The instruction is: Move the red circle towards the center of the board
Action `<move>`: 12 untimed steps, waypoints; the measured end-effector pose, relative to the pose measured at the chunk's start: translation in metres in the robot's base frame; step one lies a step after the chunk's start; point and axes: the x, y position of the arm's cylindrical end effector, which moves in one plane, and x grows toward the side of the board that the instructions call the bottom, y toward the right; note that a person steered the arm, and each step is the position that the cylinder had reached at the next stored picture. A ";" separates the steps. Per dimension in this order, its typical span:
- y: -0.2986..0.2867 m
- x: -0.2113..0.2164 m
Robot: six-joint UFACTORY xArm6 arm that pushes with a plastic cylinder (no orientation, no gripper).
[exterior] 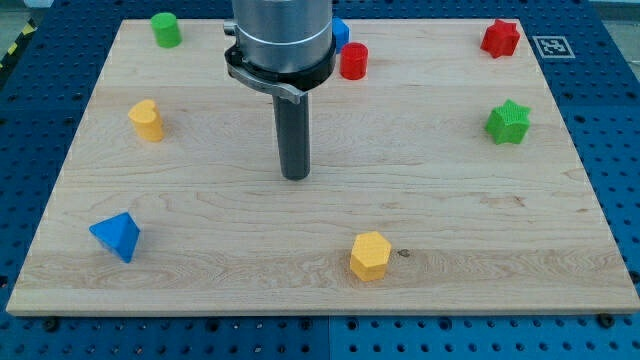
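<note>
The red circle (353,61) is a short red cylinder standing near the view's top, just right of the arm's grey body. A blue block (340,31) sits right behind it, partly hidden by the arm. My tip (295,177) rests on the wooden board (450,210) near its middle, below and to the left of the red circle, with clear space between them.
A green cylinder (166,29) stands at the top left, a yellow block (146,120) at the left, a blue pyramid-like block (117,236) at the bottom left. A yellow hexagon (369,256) lies at the bottom middle. A red star (500,38) and a green star (508,122) are at the right.
</note>
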 end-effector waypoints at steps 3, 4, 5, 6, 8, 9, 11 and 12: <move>0.023 0.000; 0.026 0.000; 0.027 0.000; 0.028 0.000; 0.082 -0.002; 0.107 -0.015; 0.134 -0.056; 0.138 -0.093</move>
